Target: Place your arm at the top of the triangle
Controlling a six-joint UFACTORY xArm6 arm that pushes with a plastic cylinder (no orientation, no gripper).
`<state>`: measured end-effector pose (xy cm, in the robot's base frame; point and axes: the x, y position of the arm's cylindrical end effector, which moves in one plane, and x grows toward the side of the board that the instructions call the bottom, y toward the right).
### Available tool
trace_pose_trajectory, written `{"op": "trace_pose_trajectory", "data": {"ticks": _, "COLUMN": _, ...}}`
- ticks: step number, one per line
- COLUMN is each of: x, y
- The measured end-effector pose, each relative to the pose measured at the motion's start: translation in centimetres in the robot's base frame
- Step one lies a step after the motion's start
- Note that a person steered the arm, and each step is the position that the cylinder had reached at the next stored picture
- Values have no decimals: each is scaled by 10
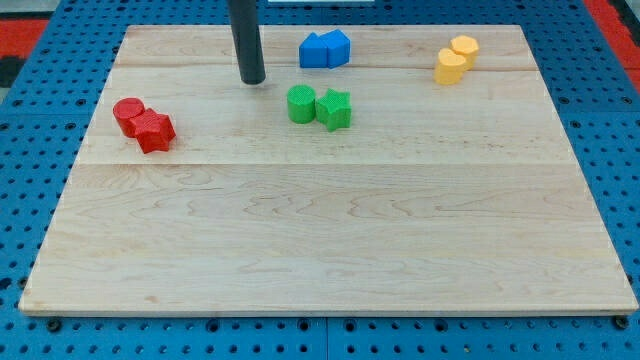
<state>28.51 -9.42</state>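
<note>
- Near the table's point(320, 260) top edge, my tip point(252, 80) rests at nine o'clock from the blue triangle point(337, 46).
- No pincer exists to report.
- Approach step: next, travel toward one o'clock, above the blue triangle.

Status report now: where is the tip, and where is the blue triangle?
My tip on board, left of blue pair. Blue triangle touching blue cube, near top edge. Nothing between tip and the pair.

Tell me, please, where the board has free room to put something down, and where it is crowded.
Free: the board below the red blocks and green blocks. Crowded: the view's top, with the blue blocks, yellow blocks and my tip.
</note>
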Motion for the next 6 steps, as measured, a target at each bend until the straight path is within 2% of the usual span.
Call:
{"op": "trace_pose_trajectory", "data": {"ticks": 1, "x": -22, "y": -55}}
{"op": "trace_pose_trajectory", "data": {"ticks": 2, "x": -47, "y": -80}}
{"op": "trace_pose_trajectory", "data": {"ticks": 3, "x": -94, "y": -27}}
{"op": "trace_pose_trajectory", "data": {"ticks": 6, "x": -93, "y": 13}}
